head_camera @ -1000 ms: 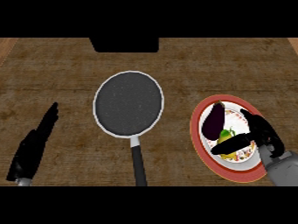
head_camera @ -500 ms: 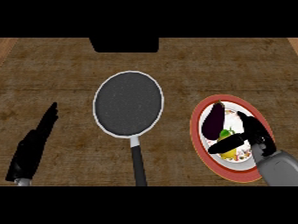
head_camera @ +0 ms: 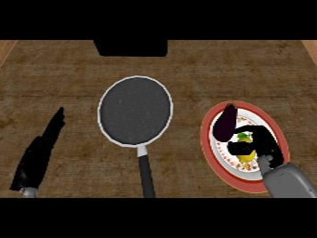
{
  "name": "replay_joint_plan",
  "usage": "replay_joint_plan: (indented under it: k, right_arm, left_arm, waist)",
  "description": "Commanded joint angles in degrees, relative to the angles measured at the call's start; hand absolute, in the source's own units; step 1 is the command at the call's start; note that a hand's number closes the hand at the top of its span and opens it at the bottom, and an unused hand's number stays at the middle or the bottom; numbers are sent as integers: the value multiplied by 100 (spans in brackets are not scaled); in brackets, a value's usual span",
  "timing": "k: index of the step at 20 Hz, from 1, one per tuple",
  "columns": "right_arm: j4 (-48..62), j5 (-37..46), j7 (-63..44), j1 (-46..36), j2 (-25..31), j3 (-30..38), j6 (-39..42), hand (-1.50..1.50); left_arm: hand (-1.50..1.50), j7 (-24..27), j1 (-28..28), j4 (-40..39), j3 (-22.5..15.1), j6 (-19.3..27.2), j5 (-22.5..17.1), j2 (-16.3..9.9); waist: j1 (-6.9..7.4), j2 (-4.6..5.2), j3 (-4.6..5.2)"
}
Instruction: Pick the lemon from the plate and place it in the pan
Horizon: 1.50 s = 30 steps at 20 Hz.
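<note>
The right robot hand (head_camera: 262,145) curled round the lemon (head_camera: 247,155) on the plate (head_camera: 212,148), beside an eggplant (head_camera: 224,123), ready to lift. The pan (head_camera: 135,110) waited nearby; the left robot hand (head_camera: 38,155) rested open.

the pan (head_camera: 135,110) lies left of the plate (head_camera: 212,153), well apart.

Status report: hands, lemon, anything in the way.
Right hand curled over lemon on plate. Left hand open, resting at left. Eggplant beside lemon. Pan holds nothing.
</note>
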<state>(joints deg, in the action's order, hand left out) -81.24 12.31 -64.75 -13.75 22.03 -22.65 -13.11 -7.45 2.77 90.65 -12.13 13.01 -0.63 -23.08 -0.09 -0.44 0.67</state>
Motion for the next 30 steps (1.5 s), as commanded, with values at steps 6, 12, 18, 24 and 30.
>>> replay_joint_plan:
  k: [6, 12, 18, 24, 30]
  right_arm:
    - [-268, 162, -579, 94, -628, 316, -214, 150]
    - [123, 426, 1981, -811, 924, -1126, 2535, 150]
    - [774, 1202, 4133, -1791, 1673, -827, 2316, 150]
    - [335, 1671, 5442, -2480, 1597, -323, 888, 150]
    - [991, 1841, 5956, -3142, 525, -285, 575, 150]
  left_arm:
    - [0, 246, 241, -8, 307, -325, -59, -36]
    - [0, 103, -110, 36, -29, -338, 118, 36]
    - [0, -97, -261, -78, 153, -380, -2, 31]
    - [0, 98, -32, -105, 134, -232, 125, 113]
    - [0, 131, 57, -39, 244, -414, 63, 73]
  waist:
    - [19, 36, -64]
    - [546, 146, -67]
    - [239, 112, -83]
    - [219, 73, -83]
    - [169, 69, -68]
